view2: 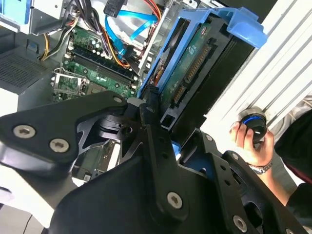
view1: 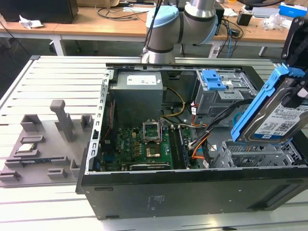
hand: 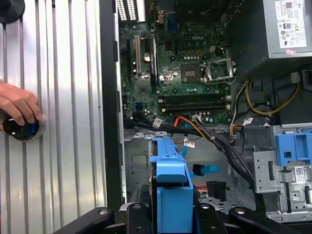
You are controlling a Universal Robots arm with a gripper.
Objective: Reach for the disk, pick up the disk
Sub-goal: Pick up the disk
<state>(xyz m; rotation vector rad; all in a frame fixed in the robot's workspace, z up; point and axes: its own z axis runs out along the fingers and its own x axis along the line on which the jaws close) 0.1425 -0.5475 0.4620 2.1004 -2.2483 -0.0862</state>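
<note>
Disk (view1: 281, 115) lifted, tilted, above the open case (view1: 192, 187) at the exterior view's right — pinched between the jaws of the gripper (view2: 161, 114); hand (hand: 19, 105) on a knob (hand: 20, 127).

No legible wording but "DELL" on the motherboard. White-and-blue printed label on the disk (view1: 283, 119), white sticker on the power supply (hand: 291, 17), small tag on the drive cage (hand: 299, 175); print too fine to read.
</note>
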